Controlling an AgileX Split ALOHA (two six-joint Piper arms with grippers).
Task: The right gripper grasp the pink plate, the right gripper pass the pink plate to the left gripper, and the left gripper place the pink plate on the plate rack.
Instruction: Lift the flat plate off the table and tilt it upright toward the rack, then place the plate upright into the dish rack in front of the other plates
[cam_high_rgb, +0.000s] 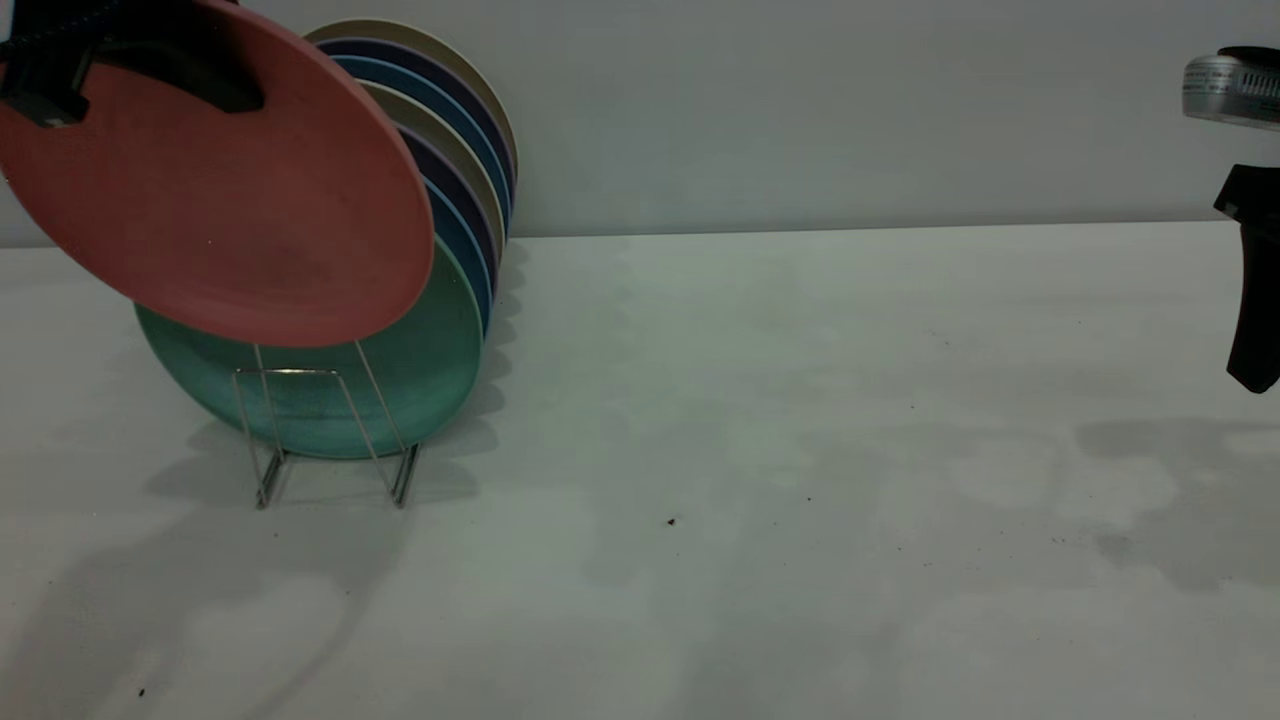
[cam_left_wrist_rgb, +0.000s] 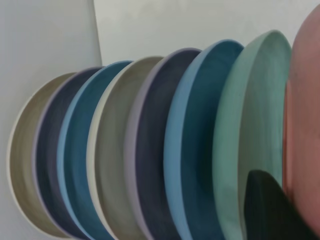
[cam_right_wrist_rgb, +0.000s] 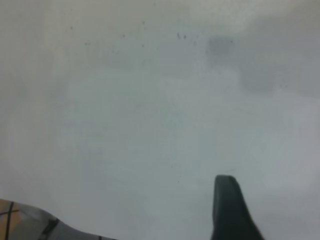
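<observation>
A: Where's the pink plate?
B: Gripped at its top rim by the left gripper, tilted above the rack, just before the green plate.
A: Right gripper?
B: Well apart; it's holding nothing.

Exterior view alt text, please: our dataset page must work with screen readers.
The left gripper holds the pink plate tilted in the air, in front of a green plate that leads a row of plates standing in the plate rack. The right gripper hangs at the far right above the white table, holding nothing.
</observation>
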